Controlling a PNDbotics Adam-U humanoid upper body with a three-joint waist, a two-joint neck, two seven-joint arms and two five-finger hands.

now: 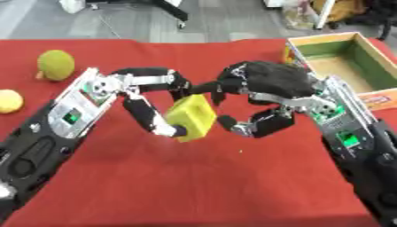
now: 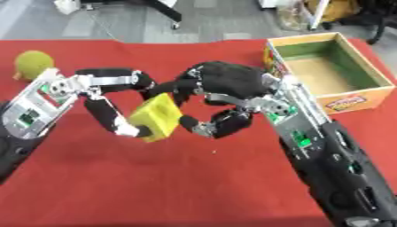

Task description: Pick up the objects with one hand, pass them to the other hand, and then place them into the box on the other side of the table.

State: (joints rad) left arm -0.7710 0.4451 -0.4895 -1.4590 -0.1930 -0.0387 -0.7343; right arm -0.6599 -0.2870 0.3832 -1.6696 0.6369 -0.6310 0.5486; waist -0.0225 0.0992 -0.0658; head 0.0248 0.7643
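Observation:
A yellow block (image 1: 193, 117) hangs above the red table (image 1: 194, 186) near its middle. My left hand (image 1: 147, 95) comes in from the left and pinches the block between thumb and fingers. My right hand (image 1: 260, 95) reaches in from the right, its curled fingers and thumb (image 1: 232, 123) around the block's right side. I cannot tell whether they touch it. An open cardboard box (image 2: 325, 66) with green inner walls stands at the far right and holds nothing that I can see.
A round green fruit (image 1: 56, 64) lies at the far left of the table, and a yellow fruit (image 1: 9, 101) sits at the left edge. A grey floor with furniture legs lies beyond the far table edge.

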